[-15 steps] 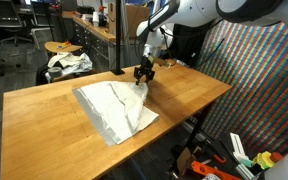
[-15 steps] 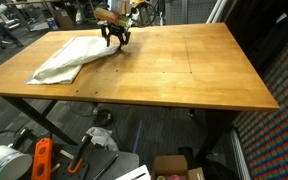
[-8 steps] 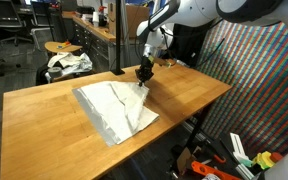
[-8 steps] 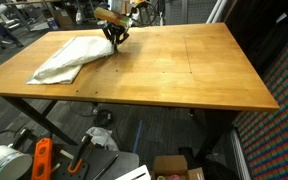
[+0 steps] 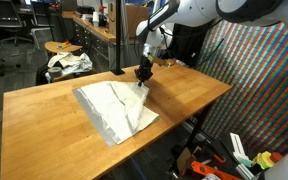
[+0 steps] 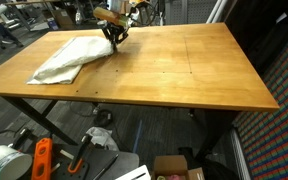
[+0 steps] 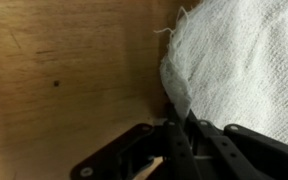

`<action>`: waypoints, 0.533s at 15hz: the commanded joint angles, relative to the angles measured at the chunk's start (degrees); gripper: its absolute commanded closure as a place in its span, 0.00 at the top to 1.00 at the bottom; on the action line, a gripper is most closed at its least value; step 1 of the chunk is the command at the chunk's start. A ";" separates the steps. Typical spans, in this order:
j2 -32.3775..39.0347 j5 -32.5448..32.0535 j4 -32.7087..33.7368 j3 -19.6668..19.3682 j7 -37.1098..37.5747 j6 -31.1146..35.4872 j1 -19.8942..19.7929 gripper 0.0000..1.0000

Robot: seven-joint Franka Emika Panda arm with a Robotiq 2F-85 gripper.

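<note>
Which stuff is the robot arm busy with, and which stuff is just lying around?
Busy with: black gripper, pinched shut on a corner of the white towelling cloth; wooden table underneath.
Lying about: crumpled pale cloth behind the table; orange tool beside the table; cardboard box.

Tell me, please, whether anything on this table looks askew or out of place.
The white towel lies crumpled and at an angle on the wooden table. A loose thread frays from its edge near the gripper, which is shut on a corner. Nothing else stands out.
</note>
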 commanded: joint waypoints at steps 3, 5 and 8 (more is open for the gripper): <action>-2.93 1.67 -0.82 1.82 -0.11 -1.01 -1.01 0.12; -3.68 2.04 -0.90 2.01 0.39 -1.08 -0.77 0.12; -5.00 2.36 -1.56 2.15 1.07 -1.21 -0.31 0.12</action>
